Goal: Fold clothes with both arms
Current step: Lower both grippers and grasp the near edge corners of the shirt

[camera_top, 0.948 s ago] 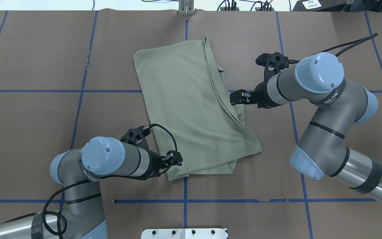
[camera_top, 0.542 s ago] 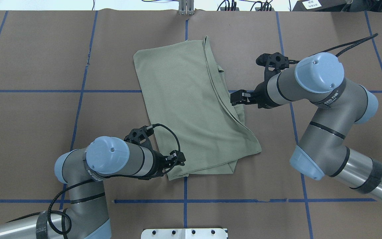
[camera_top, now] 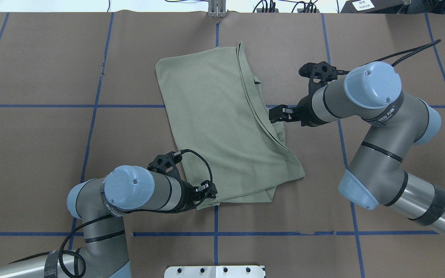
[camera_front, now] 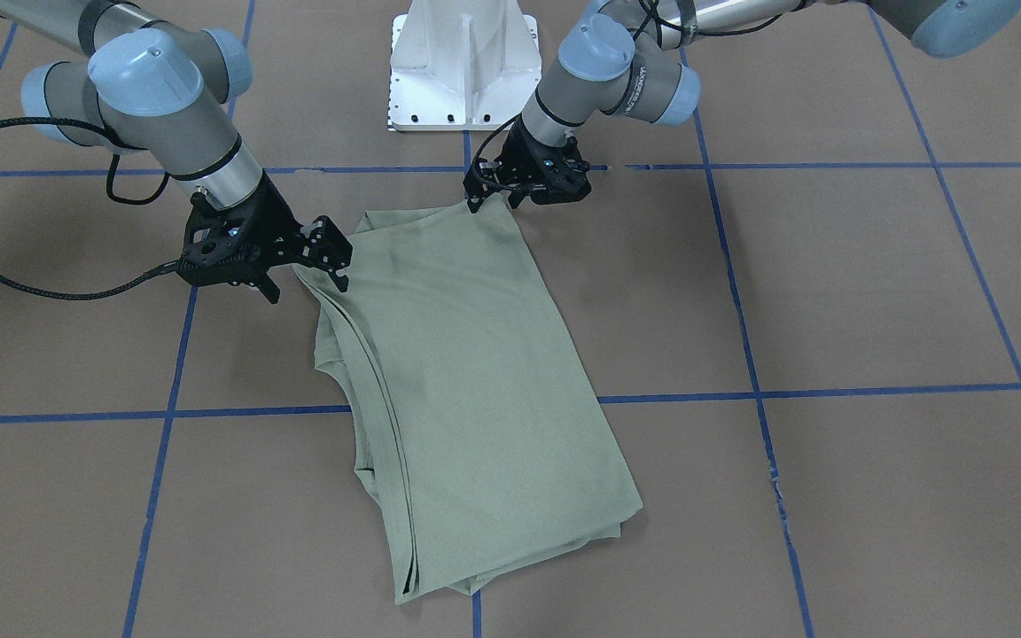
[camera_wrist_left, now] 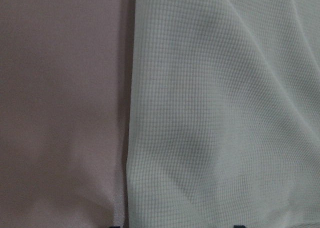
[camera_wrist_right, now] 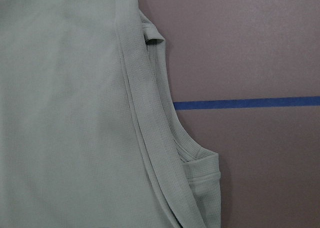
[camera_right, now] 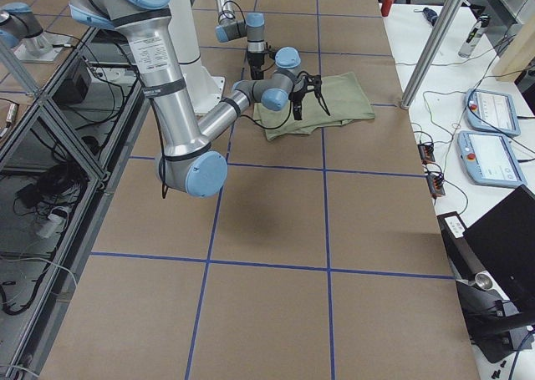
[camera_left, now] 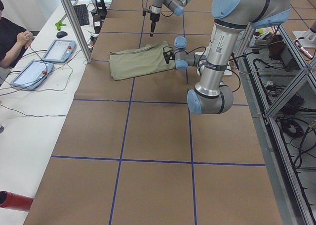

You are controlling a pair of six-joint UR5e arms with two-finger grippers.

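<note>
The clothes are one pale sage-green knit shirt (camera_top: 222,123), folded into a long panel and lying flat on the brown table (camera_top: 45,69). Layered edges run down its right side (camera_wrist_right: 145,138). My left gripper (camera_top: 207,191) sits low on the shirt's near-left corner (camera_front: 486,190). The left wrist view shows bare table on the left and cloth (camera_wrist_left: 225,112) on the right, with two fingertips apart at the bottom edge, so the gripper is open. My right gripper (camera_top: 274,114) is open at the shirt's right edge (camera_front: 333,257), level with a blue line.
The white base pedestal (camera_front: 464,62) stands at the table's near edge between the arms. Blue tape lines (camera_top: 91,127) grid the table. A person (camera_left: 10,37) sits by control tablets (camera_left: 58,51) at a side bench. An aluminium post (camera_left: 74,22) rises there.
My left arm has slid right and slightly nearer, bringing its gripper onto the shirt's near-left corner. The right arm and the shirt have barely moved.
</note>
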